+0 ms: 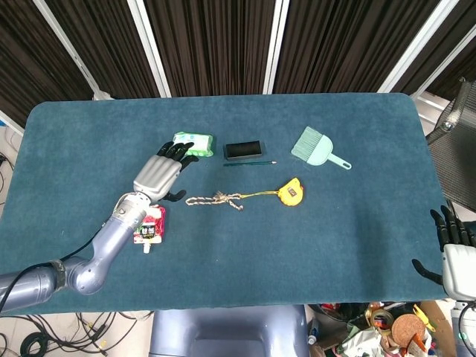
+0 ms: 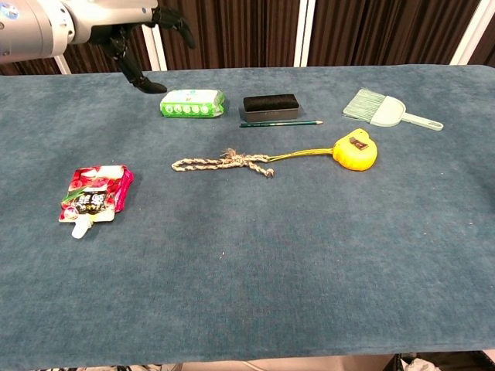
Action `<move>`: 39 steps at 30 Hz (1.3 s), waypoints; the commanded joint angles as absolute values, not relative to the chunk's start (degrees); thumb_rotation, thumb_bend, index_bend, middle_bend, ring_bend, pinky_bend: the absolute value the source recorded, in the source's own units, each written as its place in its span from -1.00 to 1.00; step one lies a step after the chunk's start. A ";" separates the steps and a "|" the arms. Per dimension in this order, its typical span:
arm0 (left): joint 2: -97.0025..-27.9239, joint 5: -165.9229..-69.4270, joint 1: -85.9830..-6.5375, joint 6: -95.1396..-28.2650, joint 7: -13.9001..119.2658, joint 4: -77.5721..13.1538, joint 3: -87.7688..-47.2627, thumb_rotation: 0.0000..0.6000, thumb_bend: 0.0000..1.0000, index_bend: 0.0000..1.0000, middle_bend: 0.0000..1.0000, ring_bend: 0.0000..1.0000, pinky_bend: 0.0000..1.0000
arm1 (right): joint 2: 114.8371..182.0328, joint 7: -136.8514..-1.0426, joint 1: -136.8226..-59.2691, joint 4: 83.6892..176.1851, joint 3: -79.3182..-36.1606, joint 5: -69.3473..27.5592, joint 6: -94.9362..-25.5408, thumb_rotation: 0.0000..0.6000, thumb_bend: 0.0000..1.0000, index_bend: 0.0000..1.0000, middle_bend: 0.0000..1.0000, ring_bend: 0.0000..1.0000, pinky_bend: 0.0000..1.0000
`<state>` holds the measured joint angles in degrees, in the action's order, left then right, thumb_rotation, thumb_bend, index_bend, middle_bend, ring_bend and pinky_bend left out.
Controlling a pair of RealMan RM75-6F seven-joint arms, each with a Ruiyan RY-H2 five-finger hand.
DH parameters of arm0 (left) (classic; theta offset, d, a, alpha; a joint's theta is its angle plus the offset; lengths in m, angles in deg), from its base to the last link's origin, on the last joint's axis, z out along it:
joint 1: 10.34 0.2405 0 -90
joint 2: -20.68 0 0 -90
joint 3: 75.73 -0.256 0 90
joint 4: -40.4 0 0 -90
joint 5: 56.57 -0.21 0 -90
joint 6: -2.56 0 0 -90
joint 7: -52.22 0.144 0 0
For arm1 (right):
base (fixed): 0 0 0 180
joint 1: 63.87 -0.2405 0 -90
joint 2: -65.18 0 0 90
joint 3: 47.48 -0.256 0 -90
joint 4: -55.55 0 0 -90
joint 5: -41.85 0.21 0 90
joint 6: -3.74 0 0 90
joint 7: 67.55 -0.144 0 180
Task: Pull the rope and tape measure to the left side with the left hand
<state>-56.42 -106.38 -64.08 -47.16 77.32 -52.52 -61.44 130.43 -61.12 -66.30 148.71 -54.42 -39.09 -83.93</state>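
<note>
A braided rope (image 1: pixel 215 200) (image 2: pixel 223 162) lies across the middle of the blue table, tied to the yellow strap of a yellow tape measure (image 1: pixel 291 193) (image 2: pixel 356 149) at its right end. My left hand (image 1: pixel 161 172) (image 2: pixel 143 31) hovers above the table, left of the rope's free end, fingers spread and holding nothing. It touches neither the rope nor the tape measure. My right hand (image 1: pixel 454 249) hangs off the table's right front corner, open and empty.
A green wipes packet (image 1: pixel 193 143) (image 2: pixel 192 102) lies just beyond my left hand. A black block (image 1: pixel 244 150), a green pencil (image 1: pixel 250 163) and a teal hand brush (image 1: pixel 317 146) sit behind the rope. A red pouch (image 1: pixel 149 227) (image 2: pixel 94 192) lies under my left forearm.
</note>
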 commanded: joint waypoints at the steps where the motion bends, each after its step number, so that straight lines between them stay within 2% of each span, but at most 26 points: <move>1: -56.73 -106.07 -64.31 -47.14 77.73 -52.10 -61.93 1.00 -0.45 -0.54 -1.00 -1.00 -1.00 | 130.43 -61.09 -66.31 148.71 -54.41 -39.15 -83.96 1.00 -0.86 -0.85 -1.00 -0.84 -0.68; 6: -57.49 -105.83 -64.64 -47.57 77.64 -51.56 -62.14 1.00 -0.45 -0.49 -1.00 -1.00 -1.00 | 130.45 -61.15 -66.32 148.68 -54.41 -39.23 -83.98 1.00 -0.86 -0.85 -1.00 -0.84 -0.68; 17: -62.76 -99.60 -65.14 -48.15 79.60 -44.43 -64.20 1.00 -0.45 -0.35 -1.00 -1.00 -1.00 | 130.42 -61.27 -66.00 148.94 -54.75 -38.83 -84.62 1.00 -0.86 -0.85 -1.00 -0.84 -0.68; 25: -67.92 -95.90 -65.66 -46.33 80.02 -38.59 -65.37 1.00 -0.29 -0.27 -1.00 -1.00 -1.00 | 130.53 -61.14 -66.14 148.56 -54.98 -38.40 -84.38 1.00 -0.86 -0.85 -1.00 -0.84 -0.68; 39: -77.10 -91.63 -68.39 -46.26 85.47 -29.30 -66.88 1.00 -0.35 -0.21 -1.00 -1.00 -1.00 | 130.57 -61.23 -66.15 148.66 -55.17 -38.01 -84.27 1.00 -0.86 -0.85 -1.00 -0.84 -0.68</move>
